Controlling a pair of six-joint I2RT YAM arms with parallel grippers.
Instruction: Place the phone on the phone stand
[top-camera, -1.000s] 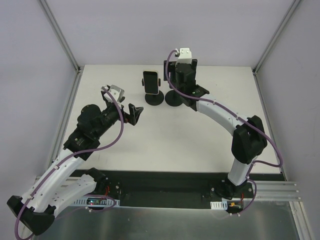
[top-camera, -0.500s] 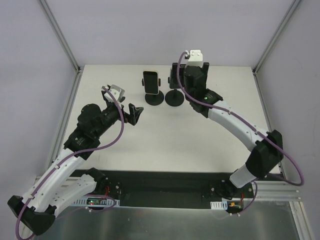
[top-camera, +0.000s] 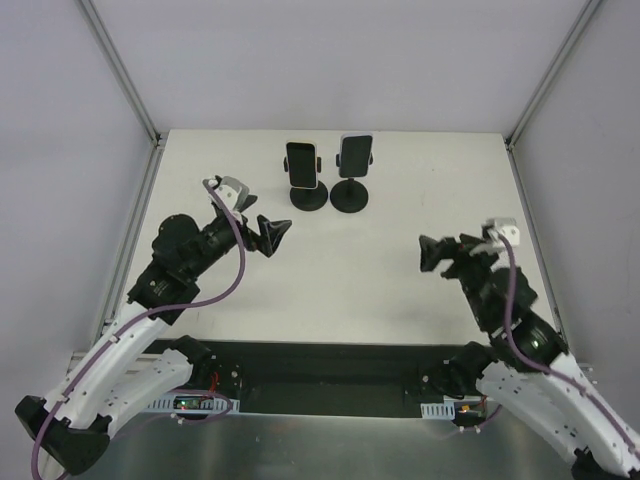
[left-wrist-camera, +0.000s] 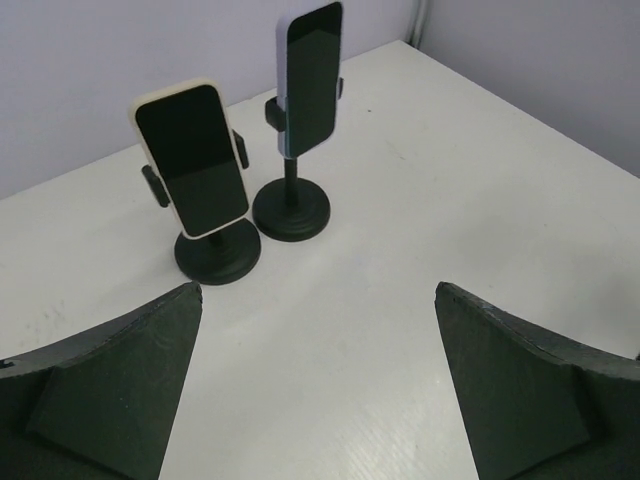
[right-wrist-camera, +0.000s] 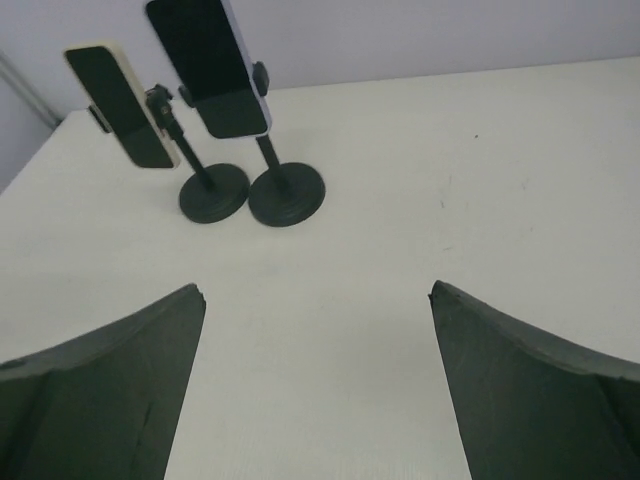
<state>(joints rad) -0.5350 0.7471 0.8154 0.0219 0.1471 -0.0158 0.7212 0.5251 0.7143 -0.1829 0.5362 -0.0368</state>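
Observation:
Two black phone stands stand side by side at the back of the table. The left stand (top-camera: 308, 197) holds a cream-edged phone (top-camera: 301, 164). The right stand (top-camera: 349, 196) holds a blue-edged phone (top-camera: 355, 155). Both phones show in the left wrist view (left-wrist-camera: 192, 158) (left-wrist-camera: 310, 77) and in the right wrist view (right-wrist-camera: 118, 105) (right-wrist-camera: 212, 62). My left gripper (top-camera: 272, 231) is open and empty, left of and nearer than the stands. My right gripper (top-camera: 434, 256) is open and empty at the near right, well away from them.
White walls with metal corner posts (top-camera: 120, 68) enclose the table on three sides. A black rail (top-camera: 330, 368) runs along the near edge between the arm bases.
My right arm has let go of the blue-edged phone on the right stand and pulled back to the near right. My left arm has barely moved.

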